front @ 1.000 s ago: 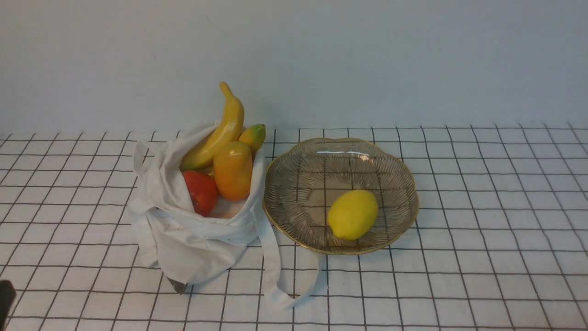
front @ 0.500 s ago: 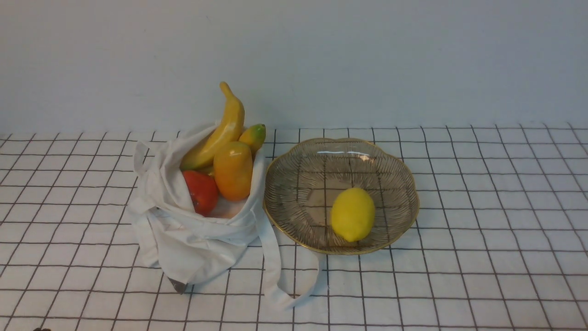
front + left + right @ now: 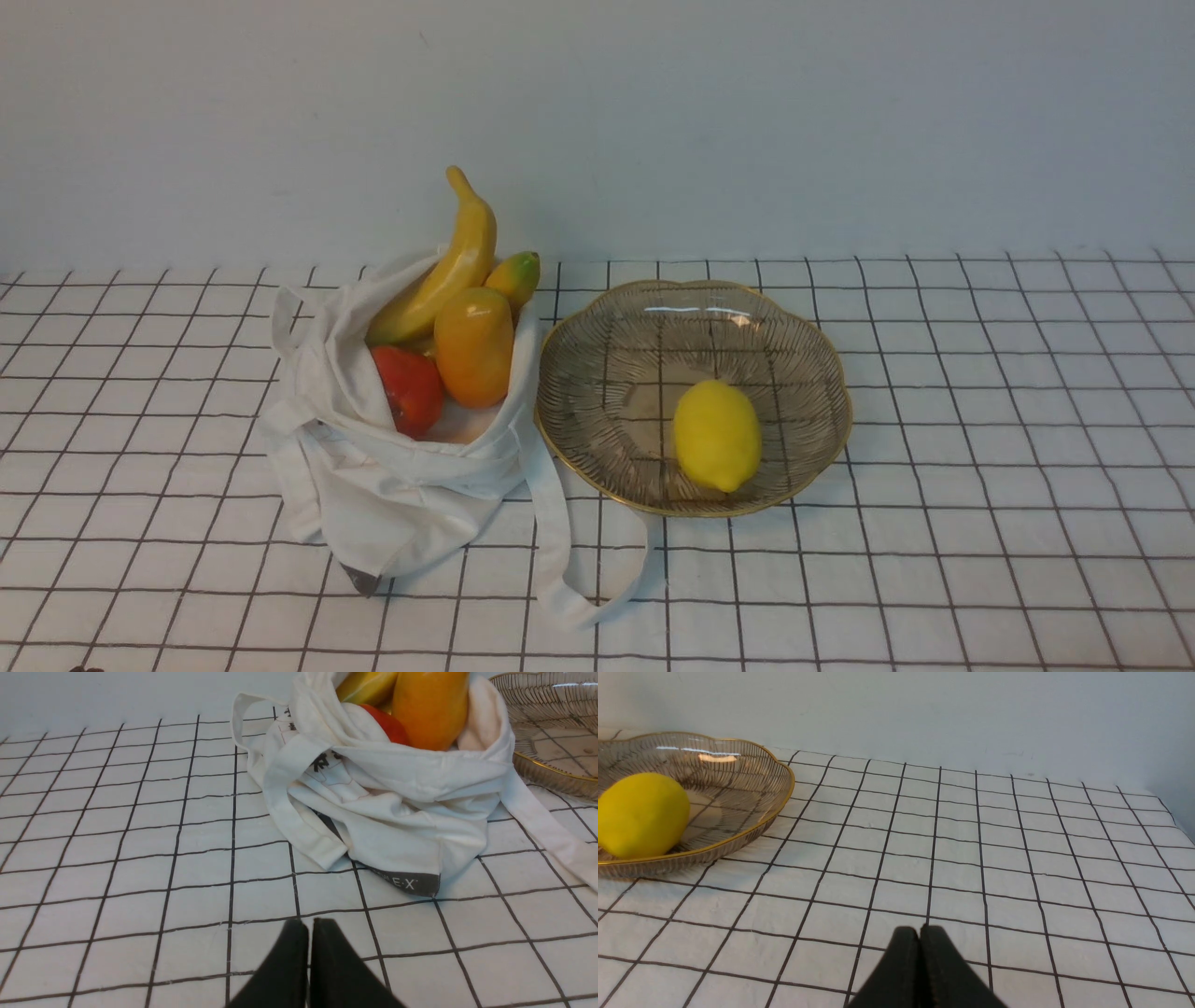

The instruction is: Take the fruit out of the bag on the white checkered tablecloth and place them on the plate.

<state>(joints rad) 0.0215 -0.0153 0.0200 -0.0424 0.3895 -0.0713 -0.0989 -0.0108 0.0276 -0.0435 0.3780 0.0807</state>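
- The left gripper (image 3: 306, 926) is nearest, over the near cloth, its fingers closed together on nothing; it would need to open well before reaching among the fruit.
- The right gripper (image 3: 923, 931) is closed as well, with nothing between its tips (no need of it for the bag side, I would judge).
- The checkered tablecloth (image 3: 934, 560) runs under everything. On it a strap (image 3: 553, 532) loops out between bag and plate; best to lift over it, lest a finger snag.
- The white bag (image 3: 411, 504) lies to the left of the plate, mouth gaping. Its cloth looks soft, so fingers should come down inside the rim, pinching fruit only.
- The glass plate (image 3: 616, 373) has the lemon (image 3: 717, 435) in its nearer part; the next piece is better set beside it than on top.
- The red fruit (image 3: 411, 392) sits in the bag's mouth, and the mango (image 3: 473, 347) leans next to it, upright and easy to reach: a fair next pick, gripped across its sides and raised straight.
- Farther back, the banana (image 3: 448, 271) rises out of the bag, and the small yellow-green fruit (image 3: 515, 277) rests behind the mango (it may roll once that goes).
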